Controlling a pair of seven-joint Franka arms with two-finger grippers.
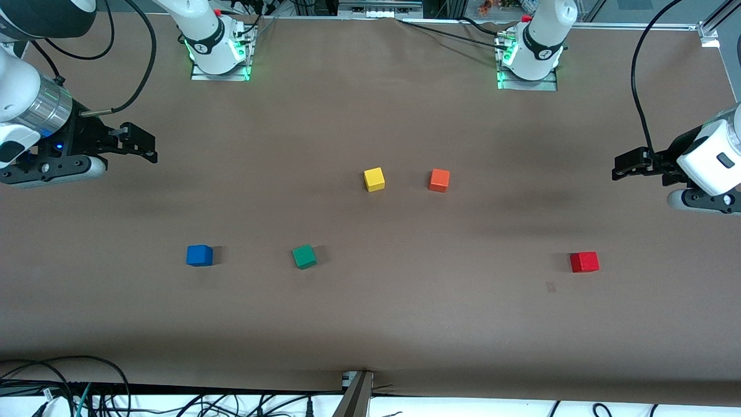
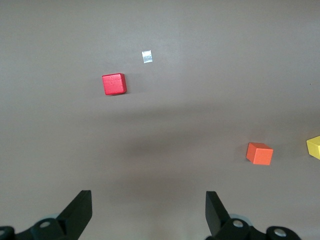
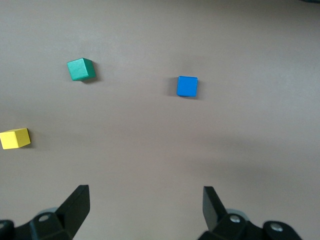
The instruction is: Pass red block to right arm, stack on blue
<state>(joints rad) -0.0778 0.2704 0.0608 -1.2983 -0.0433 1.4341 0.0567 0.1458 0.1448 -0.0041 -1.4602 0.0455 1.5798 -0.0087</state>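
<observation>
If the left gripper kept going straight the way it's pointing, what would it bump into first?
Probably just the bare table. The left gripper is open, and nothing lies straight ahead between its fingers: the red block and the orange block sit off to either side.

Table (image 1: 370,324): plain matt brown, no pattern. Red block (image 1: 584,262): bright red, unmarked. Blue block (image 1: 199,255): solid blue. Green cube (image 1: 304,256): dark green. Yellow cube (image 1: 374,179): yellow. Orange cube (image 1: 439,180): orange. Small silvery-white patch (image 2: 146,57) on the brown surface just beside the red block. Left gripper (image 2: 149,210): black fingers. Right gripper (image 3: 146,207): black fingers.
</observation>
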